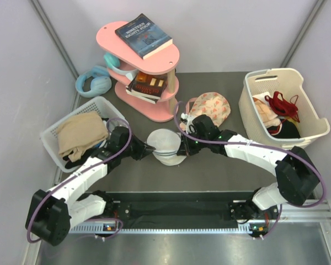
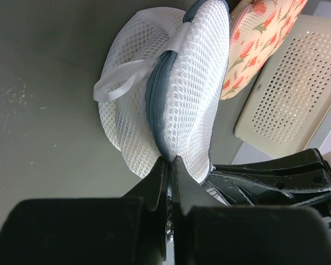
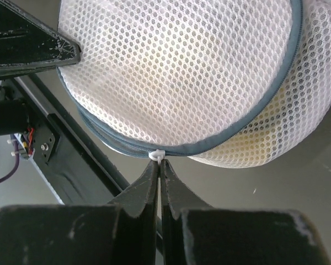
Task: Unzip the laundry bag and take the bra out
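Note:
The round white mesh laundry bag [image 1: 165, 144] stands on edge at the table's middle, between my two grippers. Its grey zip runs closed around the rim [image 3: 248, 118]. My left gripper [image 1: 150, 149] comes from the left and is shut on the bag's grey zip seam [image 2: 170, 160]. From the right, my right gripper [image 1: 181, 149] is shut on the small white zip pull [image 3: 157, 155] at the bag's lower rim [image 3: 160, 162]. The bra shows only as a faint yellow tint through the mesh [image 3: 276, 146]. A white fabric loop [image 2: 121, 80] hangs off the bag.
A peach floral fabric piece [image 1: 209, 107] lies just behind the bag. One white basket [image 1: 311, 118] holding a red garment stands at the right. Another [image 1: 51, 144] with beige cloth is at the left. Behind are a pink shelf [image 1: 160, 107] with books and blue headphones [image 1: 94, 83].

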`<state>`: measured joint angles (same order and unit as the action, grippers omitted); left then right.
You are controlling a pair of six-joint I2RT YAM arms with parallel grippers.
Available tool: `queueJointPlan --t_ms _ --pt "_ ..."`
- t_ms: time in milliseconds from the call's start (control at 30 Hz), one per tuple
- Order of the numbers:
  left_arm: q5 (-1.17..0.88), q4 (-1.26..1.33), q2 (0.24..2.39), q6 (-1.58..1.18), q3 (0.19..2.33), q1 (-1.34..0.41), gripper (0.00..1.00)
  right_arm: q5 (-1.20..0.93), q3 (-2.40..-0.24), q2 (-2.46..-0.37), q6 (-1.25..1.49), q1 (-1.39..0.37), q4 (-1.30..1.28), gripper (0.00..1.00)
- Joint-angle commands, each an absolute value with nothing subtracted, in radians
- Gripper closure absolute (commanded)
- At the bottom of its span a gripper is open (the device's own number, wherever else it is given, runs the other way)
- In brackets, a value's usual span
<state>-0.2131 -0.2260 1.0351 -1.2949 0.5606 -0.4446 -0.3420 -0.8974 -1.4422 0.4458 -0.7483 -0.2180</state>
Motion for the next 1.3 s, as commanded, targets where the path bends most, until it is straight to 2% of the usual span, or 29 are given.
queueJointPlan --t_ms 0,467,533,567,700,800,900,1000,1267 --pt "-0.229 -0.227 1.081 -1.214 0.633 -0.442 1.00 -0.325 -0.917 -1.416 0.414 -0.738 -0.210 1.00" --pt "-0.308 -0.261 1.454 -0.893 1.029 -0.443 1.00 -0.345 -0.986 -1.451 0.373 -0.828 -0.252 1.00" --pt "-0.310 -0.279 1.453 -0.887 1.035 -0.443 0.87 -0.365 -0.985 -1.468 0.405 -0.838 -0.209 1.00" --pt "-0.295 -0.290 1.447 -0.888 1.028 -0.442 0.72 -0.371 -0.986 -1.476 0.414 -0.839 -0.196 1.00" --pt "-0.239 -0.415 1.349 -0.894 0.989 -0.442 0.35 -0.374 -1.011 -1.508 0.413 -0.841 -0.198 1.00" --pt "-0.190 -0.481 1.263 -0.905 0.959 -0.442 0.23 -0.383 -1.026 -1.531 0.416 -0.841 -0.193 1.00" --pt "-0.150 -0.557 1.177 -0.926 0.939 -0.442 0.17 -0.396 -1.040 -1.552 0.419 -0.842 -0.190 1.00" --pt "-0.149 -0.604 1.103 -0.981 0.902 -0.442 0.16 -0.397 -1.045 -1.560 0.419 -0.847 -0.189 1.00" --pt "-0.215 -0.479 1.042 -1.081 0.718 -0.445 0.16 -0.405 -1.049 -1.565 0.419 -0.862 -0.186 1.00"
